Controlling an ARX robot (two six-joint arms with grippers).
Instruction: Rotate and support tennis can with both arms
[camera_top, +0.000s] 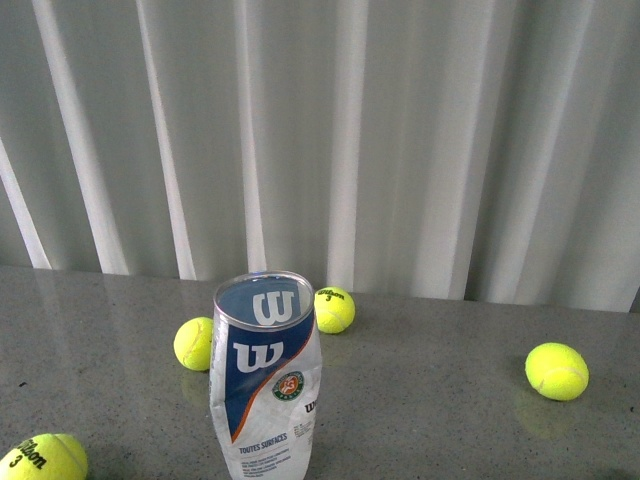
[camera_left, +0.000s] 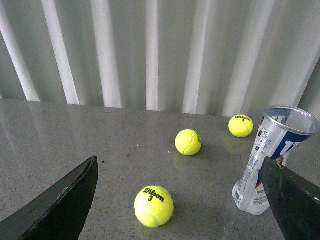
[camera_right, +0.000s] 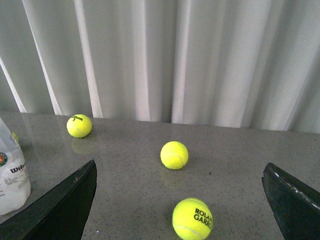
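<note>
The tennis can (camera_top: 266, 378) stands upright and open-topped on the grey table, near the front edge in the front view. Its navy-and-white label shows white W logos and a round badge. No arm shows in the front view. In the left wrist view the can (camera_left: 270, 155) leans by one black finger (camera_left: 295, 200); my left gripper (camera_left: 180, 197) is open and empty. In the right wrist view only the can's lower part (camera_right: 12, 175) shows at the edge, beside one finger (camera_right: 60, 205); my right gripper (camera_right: 180, 200) is open and empty.
Yellow-green tennis balls lie around the can: two behind it (camera_top: 195, 343) (camera_top: 333, 309), one at the right (camera_top: 556, 371), one at the front left (camera_top: 42, 460). A ball (camera_left: 154, 206) lies between the left fingers, another (camera_right: 192, 218) between the right fingers. White curtain (camera_top: 400, 130) behind the table.
</note>
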